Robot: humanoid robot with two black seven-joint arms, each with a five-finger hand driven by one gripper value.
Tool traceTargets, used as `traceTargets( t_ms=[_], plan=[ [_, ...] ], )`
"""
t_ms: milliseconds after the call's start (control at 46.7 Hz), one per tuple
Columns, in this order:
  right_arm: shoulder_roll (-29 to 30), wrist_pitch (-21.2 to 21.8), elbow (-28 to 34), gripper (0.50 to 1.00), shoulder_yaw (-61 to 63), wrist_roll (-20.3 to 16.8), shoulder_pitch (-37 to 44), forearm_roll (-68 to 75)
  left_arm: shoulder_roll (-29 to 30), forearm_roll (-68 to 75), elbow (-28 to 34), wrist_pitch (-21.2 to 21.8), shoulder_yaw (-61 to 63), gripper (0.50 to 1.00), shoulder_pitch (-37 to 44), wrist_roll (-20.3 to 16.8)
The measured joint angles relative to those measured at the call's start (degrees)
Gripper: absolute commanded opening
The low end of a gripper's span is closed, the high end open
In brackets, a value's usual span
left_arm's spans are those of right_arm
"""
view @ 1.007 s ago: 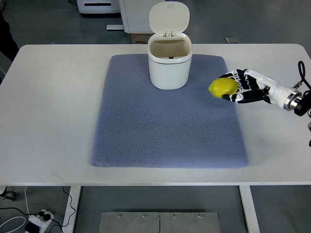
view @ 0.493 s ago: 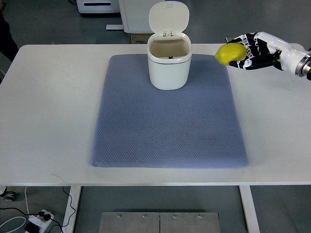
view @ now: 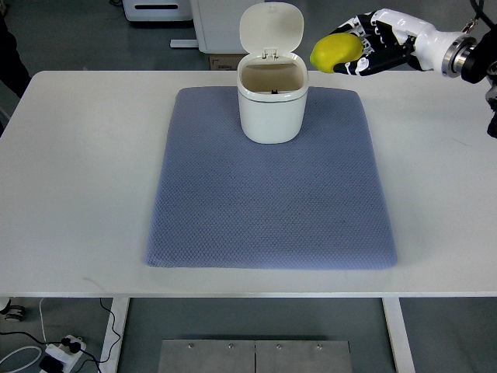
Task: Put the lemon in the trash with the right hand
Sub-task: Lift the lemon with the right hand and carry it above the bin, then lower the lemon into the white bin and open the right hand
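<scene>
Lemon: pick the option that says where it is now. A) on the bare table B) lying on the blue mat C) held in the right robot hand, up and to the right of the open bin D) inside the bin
C: the right robot hand grips the lemon beside the raised lid of the open bin, not in it.

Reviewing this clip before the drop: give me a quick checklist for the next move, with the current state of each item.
1. Lemon held by the right hand: ok, fingers wrap it.
2. Trash can lid open: ok, flipped up at the back.
3. Lemon above the opening: not ok, it is right of the can.
4. Path to the opening free: ok, nothing lies between.
5. Can upright on the blue mat: ok.
6. Room inside the can: cannot tell, only the upper part of the interior shows.
</scene>
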Motion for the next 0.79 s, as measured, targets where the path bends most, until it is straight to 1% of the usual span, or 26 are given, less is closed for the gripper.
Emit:
traceTargets(
  t_ms=[364, 514, 643, 792],
  plan=[
    [6.21, -1.29, -3.51, 0.5, -5.33, -3.88, 4.9, 1.52, 0.0, 0.0, 0.0, 0.0, 0.0, 1.0, -0.03, -0.01],
    [8.79, -1.45, -5.58, 0.5, -6.1, -5.38, 5.5, 1.51, 0.0, -0.01, 0.01, 0.0, 0.0, 1.0, -0.03, 0.0],
    [11.42, -3.02, -6.6, 0.5, -6.21, -6.86, 6.09, 1.6, 0.0, -0.01, 0.01, 0.0, 0.0, 1.0, -0.01, 0.0],
    [14.53, -4.36, -7.57, 0.5, -6.21, -7.6, 6.26, 2.14, 0.0, -0.01, 0.01, 0.0, 0.0, 1.0, 0.0, 0.0]
  ],
)
